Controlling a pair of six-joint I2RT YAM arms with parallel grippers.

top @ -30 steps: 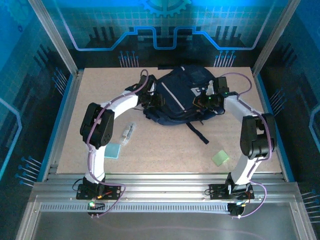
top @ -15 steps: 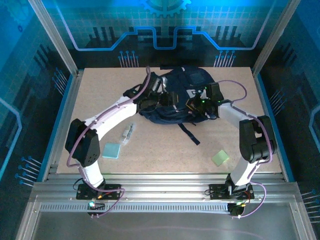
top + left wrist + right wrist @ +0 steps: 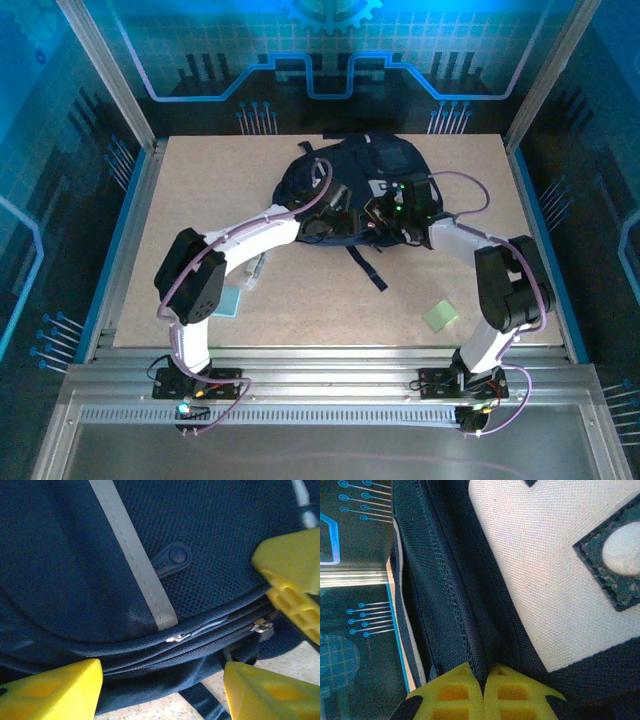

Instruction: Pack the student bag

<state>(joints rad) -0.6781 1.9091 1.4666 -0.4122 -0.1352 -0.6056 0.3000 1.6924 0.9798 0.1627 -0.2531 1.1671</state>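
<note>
Bag (image 3: 360, 160) at 12 o'clock on table (image 3: 200, 200); right claw (image 3: 483, 680) clenched on a fold of bag fabric; left claw (image 3: 162, 685) released, straddling the zip edge; step looks like unzipping; next: nip zip pull (image 3: 177, 638), drag along track.

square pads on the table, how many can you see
2: a green pad lies near right, and a pale blue pad near left, partly covered by the left arm. The student bag could hide more.
</note>
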